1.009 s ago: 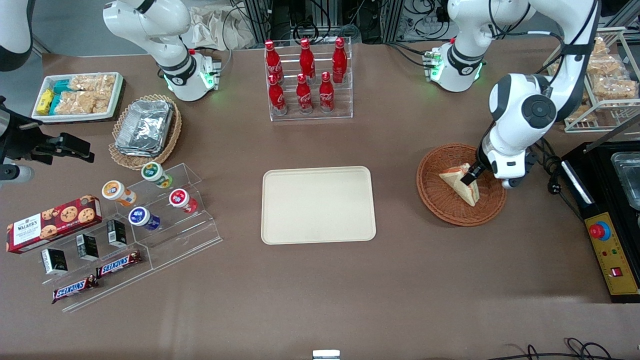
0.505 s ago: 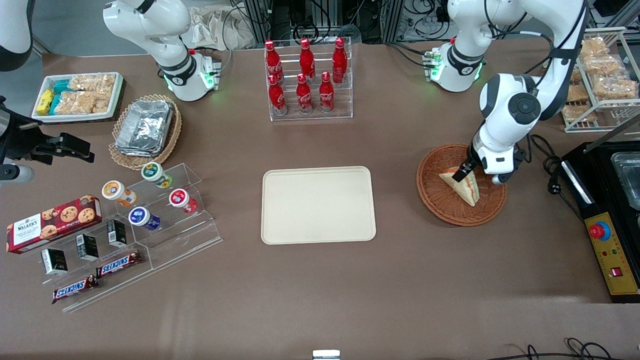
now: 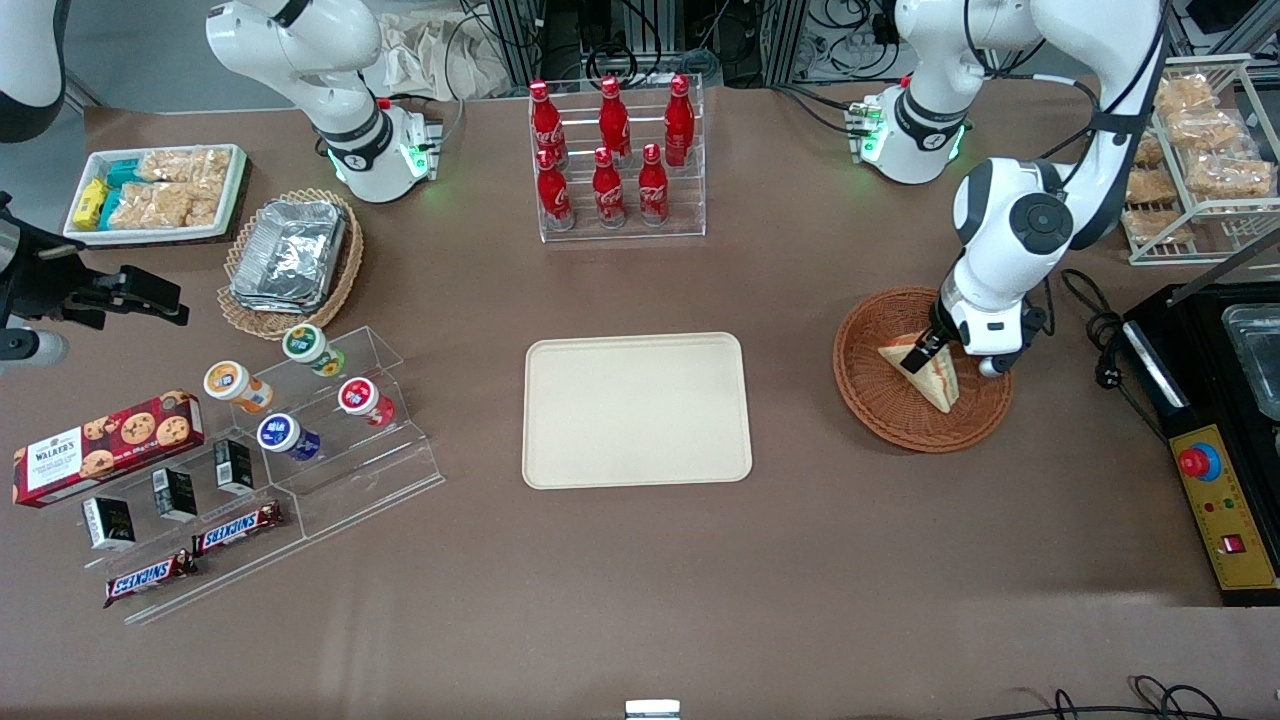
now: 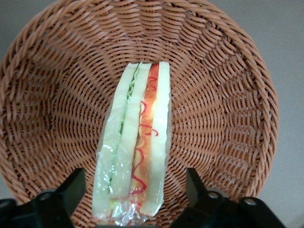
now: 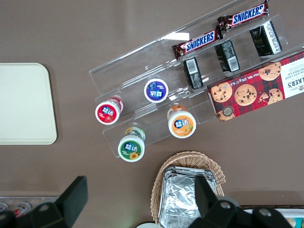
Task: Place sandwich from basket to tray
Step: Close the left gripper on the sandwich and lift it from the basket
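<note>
Table [image 3: 800, 560]: tray [image 3: 636, 410] sits mid-table, bare. Basket [image 3: 880, 400] well apart from it, toward the working arm's end. Sandwich [image 3: 928, 372] lies in the basket, cut edge up in the wrist view, clear wrap on it. Gripper [image 3: 924, 352] low over the sandwich, spread wide, one finger [image 4: 71, 192] either side of its end; contact can't be confirmed.
</note>
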Controlling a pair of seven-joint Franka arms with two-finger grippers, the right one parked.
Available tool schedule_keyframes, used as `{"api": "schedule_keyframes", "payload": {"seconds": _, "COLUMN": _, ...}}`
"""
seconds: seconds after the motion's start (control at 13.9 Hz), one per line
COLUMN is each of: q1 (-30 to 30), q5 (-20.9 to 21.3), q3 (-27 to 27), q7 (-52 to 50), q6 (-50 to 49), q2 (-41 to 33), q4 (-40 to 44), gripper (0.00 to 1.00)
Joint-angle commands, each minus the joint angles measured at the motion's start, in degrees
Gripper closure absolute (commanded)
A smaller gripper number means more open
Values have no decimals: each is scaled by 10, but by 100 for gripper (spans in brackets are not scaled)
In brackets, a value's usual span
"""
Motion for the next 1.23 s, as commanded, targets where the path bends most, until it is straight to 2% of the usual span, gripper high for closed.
{"api": "schedule_keyframes", "payload": {"seconds": 0.0, "q1": -9, "q5": 9, "q3": 2, "q7": -22, "q6": 52, "q2": 2, "q4": -17, "gripper": 75}}
{"api": "schedule_keyframes", "payload": {"seconds": 0.07, "q1": -9, "q5": 13, "q3": 2, "q7": -20, "q6": 52, "q2": 1, "q4": -17, "gripper": 99}}
{"api": "schedule_keyframes", "payload": {"seconds": 0.36, "q1": -28, "q5": 15, "q3": 2, "q7": 13, "q6": 33, "q2": -6, "q4": -11, "gripper": 100}}
{"api": "schedule_keyframes", "payload": {"seconds": 0.58, "q1": -36, "q5": 18, "q3": -7, "q7": 84, "q6": -87, "q2": -61, "q4": 27, "gripper": 100}}
{"api": "schedule_keyframes", "payload": {"seconds": 0.79, "q1": -36, "q5": 17, "q3": -20, "q7": 130, "q6": -257, "q2": -77, "q4": 126, "gripper": 100}}
{"api": "schedule_keyframes", "payload": {"seconds": 0.94, "q1": -37, "q5": 17, "q3": -45, "q7": 130, "q6": -353, "q2": -58, "q4": 224, "gripper": 100}}
{"api": "schedule_keyframes", "payload": {"seconds": 1.15, "q1": -37, "q5": 8, "q3": -89, "q7": 160, "q6": -408, "q2": -28, "q4": 319, "gripper": 100}}
